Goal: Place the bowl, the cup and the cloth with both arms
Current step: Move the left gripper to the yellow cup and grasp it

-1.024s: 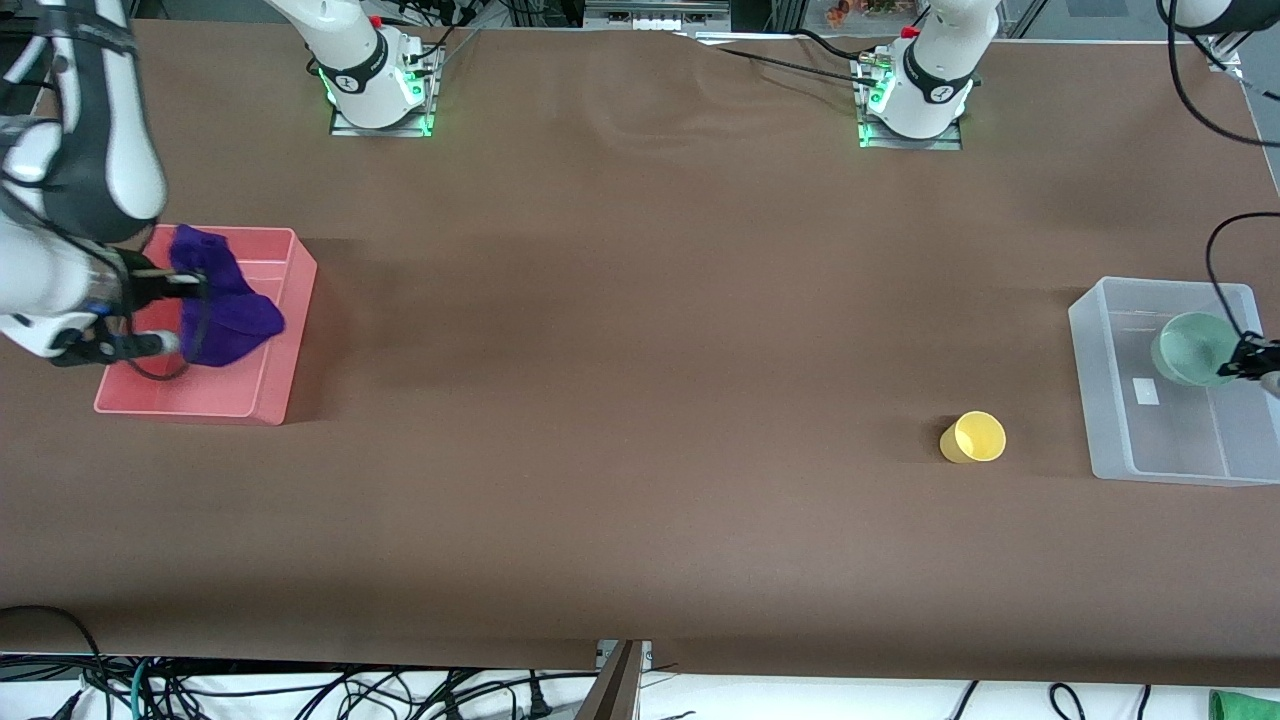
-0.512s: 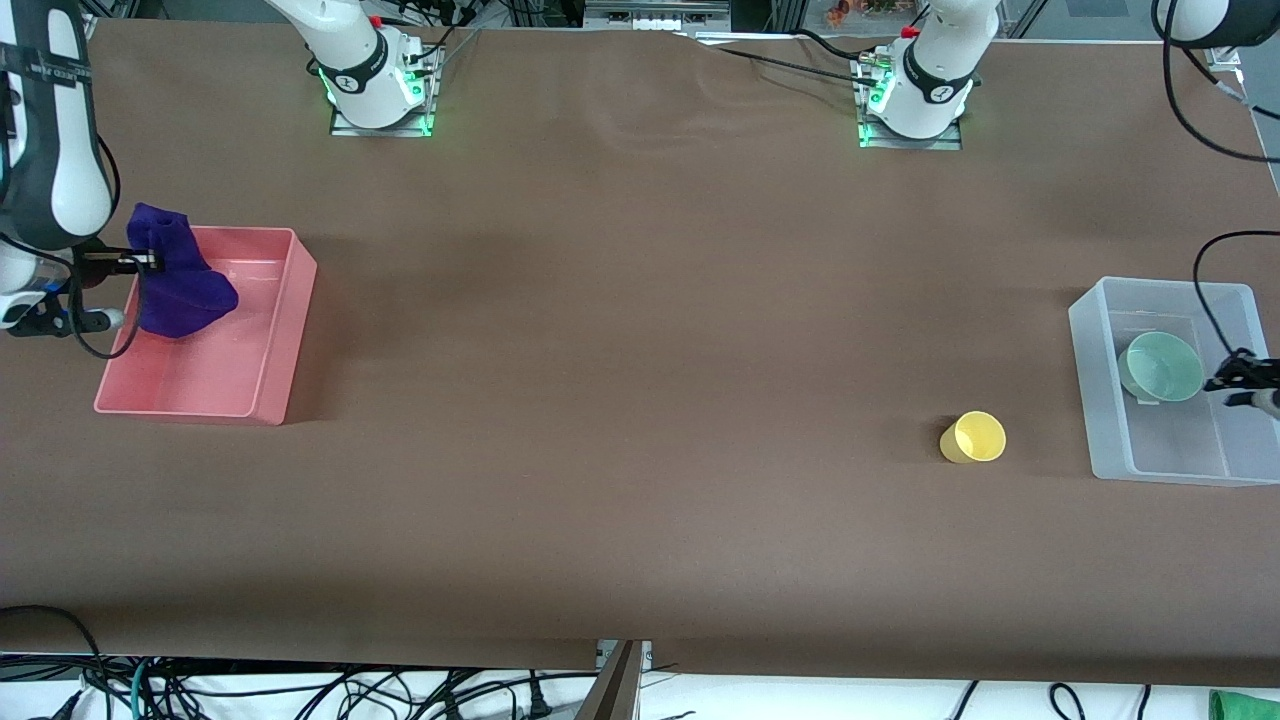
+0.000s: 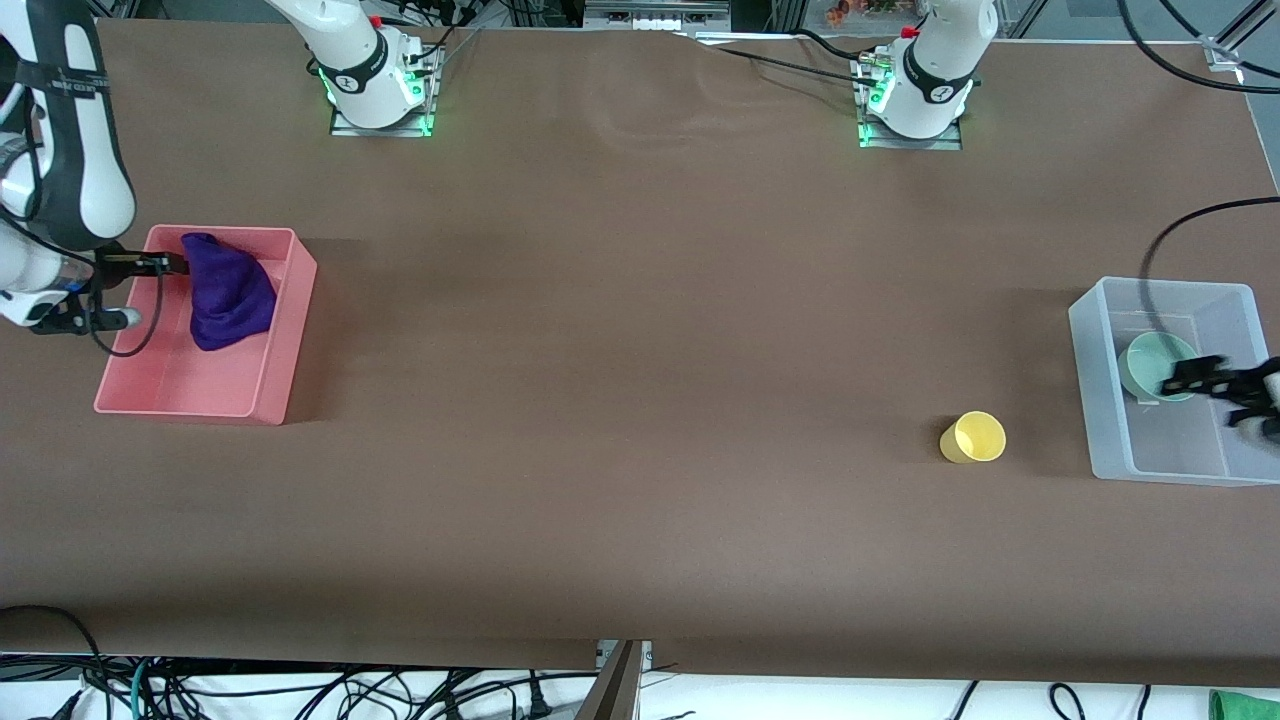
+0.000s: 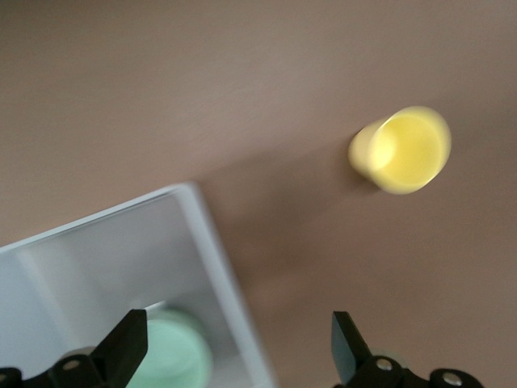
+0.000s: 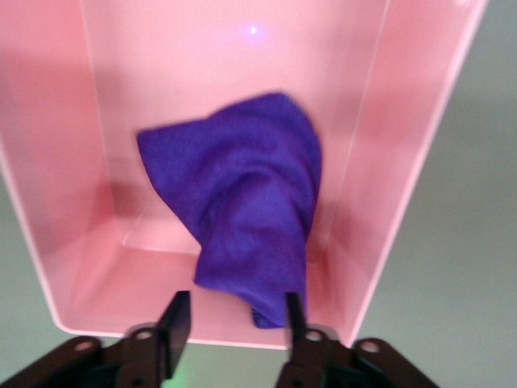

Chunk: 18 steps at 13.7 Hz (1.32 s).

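Observation:
The purple cloth [image 3: 230,292] lies crumpled in the pink bin [image 3: 285,330], in the part nearer the robots' bases; it also shows in the right wrist view [image 5: 242,202]. My right gripper [image 3: 160,265] is open and empty over the bin's rim beside the cloth [image 5: 234,323]. The mint-green bowl [image 3: 1150,362] sits in the clear bin [image 3: 1100,400] and shows in the left wrist view [image 4: 166,356]. My left gripper [image 3: 1195,378] is wide open high above the clear bin. The yellow cup [image 3: 972,437] stands upright on the table beside the clear bin [image 4: 401,149].
The brown table [image 3: 640,350] stretches between the two bins. The arms' bases [image 3: 375,85] stand at the table's edge farthest from the front camera. A black cable [image 3: 1160,250] arcs above the clear bin.
My right gripper has let go of the cloth, which now lies in the pink bin. My left gripper has released the bowl into the clear bin and shifted toward the cup.

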Each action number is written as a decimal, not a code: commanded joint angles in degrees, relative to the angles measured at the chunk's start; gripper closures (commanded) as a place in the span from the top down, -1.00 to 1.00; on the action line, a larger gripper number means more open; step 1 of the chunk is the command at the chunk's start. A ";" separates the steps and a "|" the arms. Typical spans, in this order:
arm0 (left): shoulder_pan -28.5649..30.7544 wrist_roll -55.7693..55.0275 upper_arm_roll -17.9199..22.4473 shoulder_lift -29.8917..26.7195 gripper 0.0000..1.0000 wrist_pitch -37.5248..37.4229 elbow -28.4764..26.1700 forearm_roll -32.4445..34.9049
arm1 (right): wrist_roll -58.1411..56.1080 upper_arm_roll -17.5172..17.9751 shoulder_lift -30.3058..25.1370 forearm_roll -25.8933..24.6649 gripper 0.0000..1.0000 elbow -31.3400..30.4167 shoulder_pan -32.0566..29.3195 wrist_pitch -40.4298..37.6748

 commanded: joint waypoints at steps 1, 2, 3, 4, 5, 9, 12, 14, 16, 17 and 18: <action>-0.23 -9.17 -2.86 2.77 1.00 1.94 -2.22 -4.67 | -0.29 3.73 -1.37 2.10 1.00 9.53 0.06 -9.71; -0.50 -9.54 -3.04 4.09 1.00 5.18 -3.44 -8.09 | -0.03 6.89 -1.36 2.10 1.00 13.66 0.06 -13.32; -0.85 -9.55 -3.04 4.62 1.00 10.26 -6.23 -9.43 | 0.06 9.62 -1.36 2.01 1.00 17.27 0.06 -16.92; -1.03 -9.55 -3.04 4.98 1.00 16.05 -10.09 -9.79 | 0.24 11.82 -1.36 2.27 1.00 20.00 0.15 -19.31; -1.38 -9.55 -3.04 5.50 0.94 22.37 -13.44 -9.88 | 1.20 13.84 -1.45 2.36 1.00 21.77 0.15 -20.20; -2.17 -9.90 -3.04 7.44 -0.96 28.33 -16.63 -9.97 | 9.37 21.84 -1.54 1.84 1.00 26.97 0.24 -21.00; -1.73 -11.39 -3.13 7.27 -1.00 28.06 -15.94 -9.97 | 9.55 22.57 -1.63 1.75 1.00 33.11 0.32 -20.12; -1.38 -11.83 -3.13 6.57 -1.00 27.02 -15.58 -9.97 | 9.56 22.30 -2.16 1.66 1.00 34.09 0.06 -17.60; -1.12 -11.92 -2.87 4.81 -1.00 22.81 -14.45 -9.97 | 9.21 21.69 -3.29 1.22 1.00 33.83 -0.20 -16.79; -1.12 -12.01 -2.43 3.85 -1.00 19.57 -12.70 -9.54 | 8.68 20.99 -3.30 0.96 1.00 33.74 -1.07 -16.96; -0.86 -11.83 -1.82 2.97 -1.00 14.40 -9.89 -9.10 | 8.68 20.90 -3.39 1.22 1.00 33.13 -2.47 -17.74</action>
